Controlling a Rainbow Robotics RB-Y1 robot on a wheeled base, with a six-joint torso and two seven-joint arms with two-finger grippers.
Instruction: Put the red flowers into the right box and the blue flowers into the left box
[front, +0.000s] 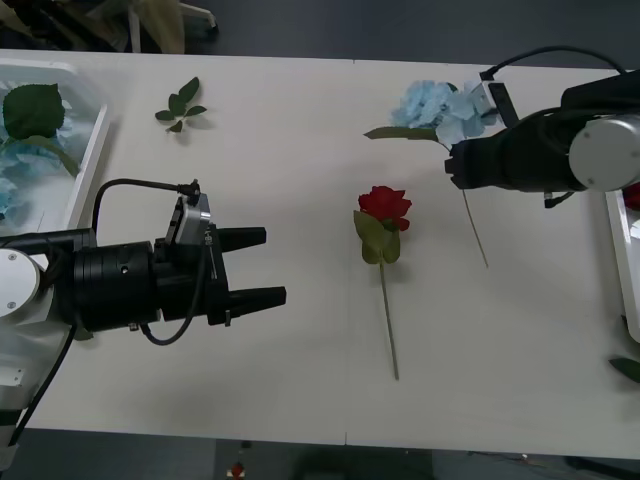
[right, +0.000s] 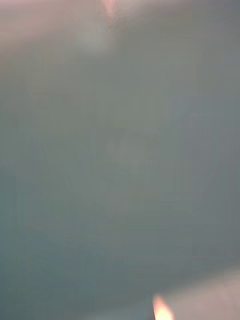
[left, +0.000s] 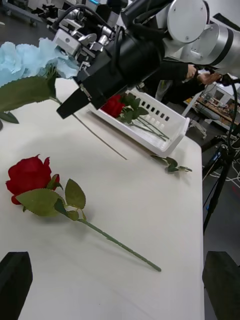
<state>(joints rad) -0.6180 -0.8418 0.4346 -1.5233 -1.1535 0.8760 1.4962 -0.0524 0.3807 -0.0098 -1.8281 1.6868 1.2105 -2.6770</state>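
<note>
Left gripper (front: 262, 267) sits released above the table, well left of the rose (front: 385, 207) lying mid-table. Right gripper (left: 67, 106) is just beside the blue flower (front: 445, 108); its grip I cannot tell. Left box (front: 88, 150) holds blue flowers, right box (left: 165, 135) a rose.

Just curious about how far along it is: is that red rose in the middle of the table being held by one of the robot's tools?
No, the red rose lies loose on the table, with the open left tool short of it.

Overhead front, low left wrist (shared rose (front: 385, 204)).
</note>
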